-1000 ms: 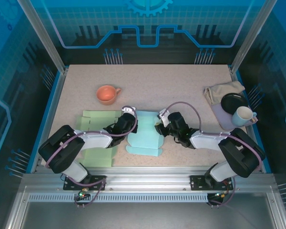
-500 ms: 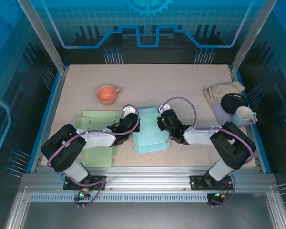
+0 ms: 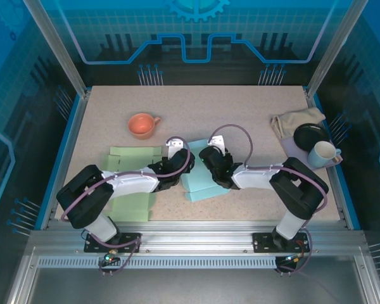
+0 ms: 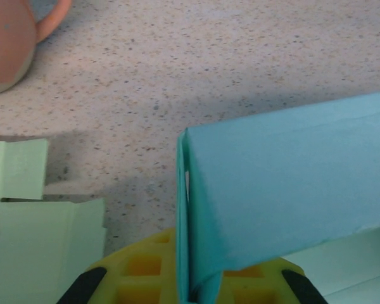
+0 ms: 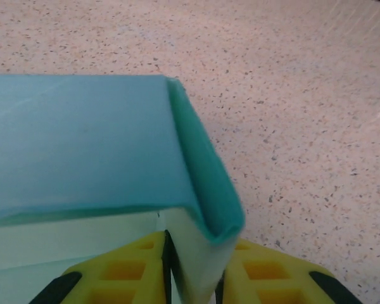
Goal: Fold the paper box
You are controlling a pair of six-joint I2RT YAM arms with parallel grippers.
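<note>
The left gripper [image 4: 189,288] is closed tight on the left edge of the box [image 3: 201,185], and the right gripper [image 5: 195,272], slightly parted, clamps its folded right edge.

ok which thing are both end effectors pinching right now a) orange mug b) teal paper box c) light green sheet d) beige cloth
b: in the wrist views the teal paper box has one folded edge clamped in the left end effector and the other in the right end effector.
</note>
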